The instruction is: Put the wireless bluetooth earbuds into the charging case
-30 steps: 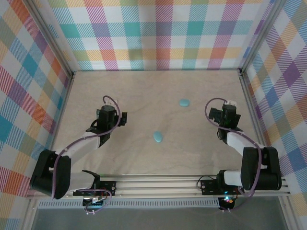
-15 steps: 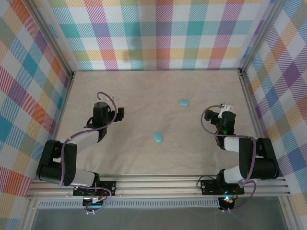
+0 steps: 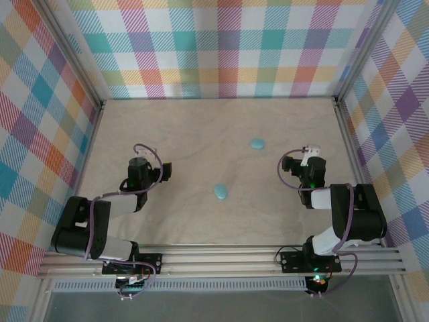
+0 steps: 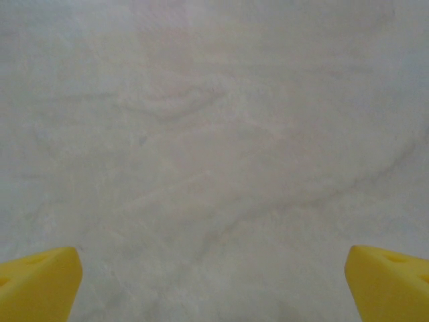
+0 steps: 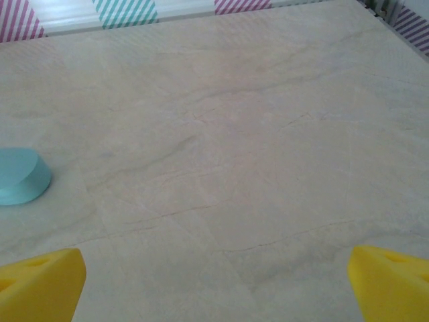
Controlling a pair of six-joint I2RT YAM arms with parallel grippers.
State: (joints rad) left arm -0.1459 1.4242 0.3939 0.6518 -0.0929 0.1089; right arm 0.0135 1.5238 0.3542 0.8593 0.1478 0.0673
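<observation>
Two pale blue oval charging cases lie shut on the table: one in the middle (image 3: 220,192), the other farther back (image 3: 258,143). The wireless bluetooth earbuds are out of view. My left gripper (image 3: 149,173) hangs low over bare tabletop left of the middle case, and in the left wrist view this gripper (image 4: 214,295) is open, its yellow fingertips (image 4: 40,285) wide apart with nothing between them. My right gripper (image 3: 300,168) stands right of both cases. In the right wrist view that gripper (image 5: 214,288) is open and empty, with one case (image 5: 20,176) at the left edge.
The pale marbled tabletop (image 3: 201,127) is fenced by checked walls (image 3: 221,47) at the back and on both sides, with metal posts at the corners. An aluminium rail (image 3: 221,258) carrying both arm bases runs along the near edge.
Both arms have lowered their grippers a little, the left one shifting slightly outward and the right one slightly inward. Both cases lie where they were, and both grippers stay open.
</observation>
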